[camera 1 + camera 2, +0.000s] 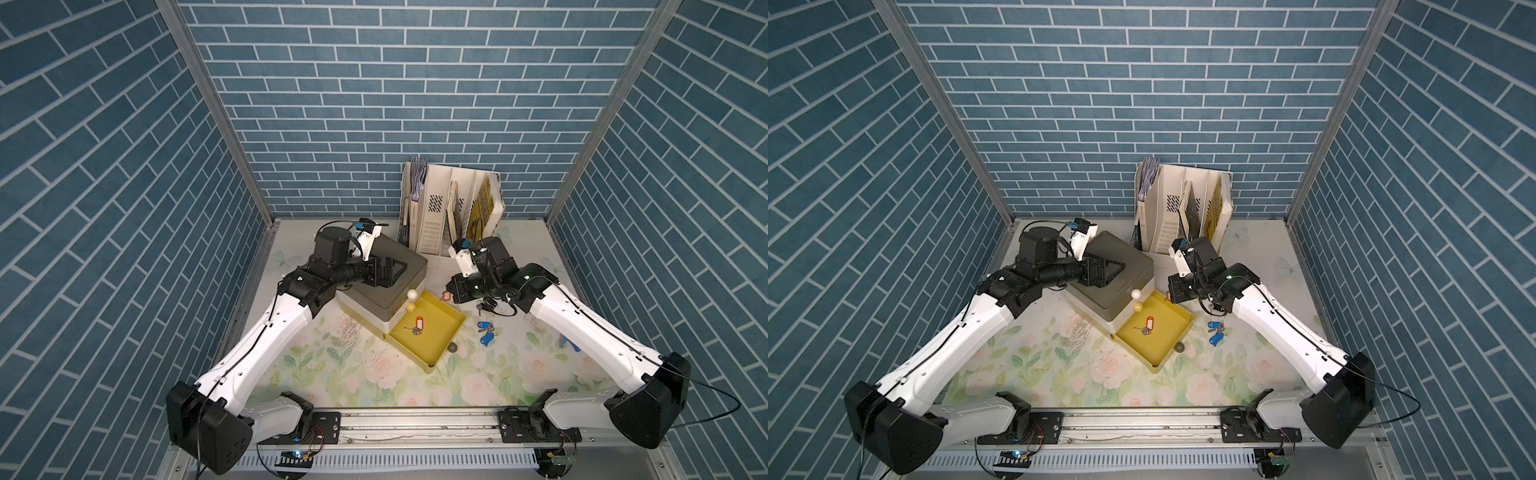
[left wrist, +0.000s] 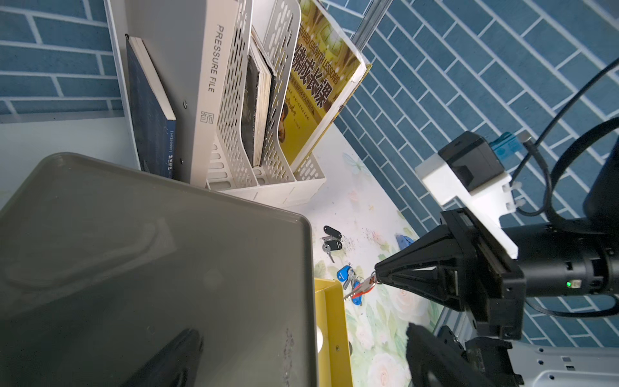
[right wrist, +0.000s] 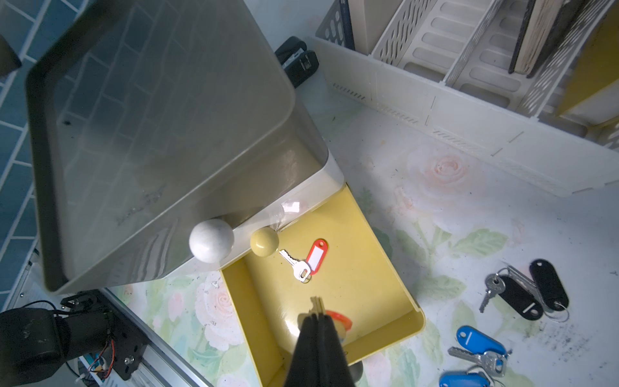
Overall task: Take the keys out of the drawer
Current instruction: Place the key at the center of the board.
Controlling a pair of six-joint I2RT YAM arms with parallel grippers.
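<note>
1. Right wrist view is giving you what the top views are not: the right claw [image 3: 316, 313] is pinching a red-tagged key [image 3: 341, 321] at its very tip, jaws pressed together, with the open yellow drawer [image 3: 351, 228] spreading beneath and ahead of it.
2. Left wrist view is showing you that grip side-on, the red-tagged key [image 2: 360, 291] dangling from the tip of the right claw [image 2: 375, 276].
3. A second red-tagged key [image 3: 308, 262] is lying in the drawer just ahead of the tip. The blue-tagged bunch [image 3: 482, 348] and black-fob bunch [image 3: 526, 295] are lying on the table beside the claw, outside the drawer.
4. In both top views the right arm is covering most of the pinch, and the lowest blue tag is being cut off in the right wrist view.
5. The left claw [image 1: 395, 269] is sitting over the grey drawer unit [image 2: 134, 251], holding nothing, its blurred fingers [image 2: 177, 358] showing well apart.
</note>
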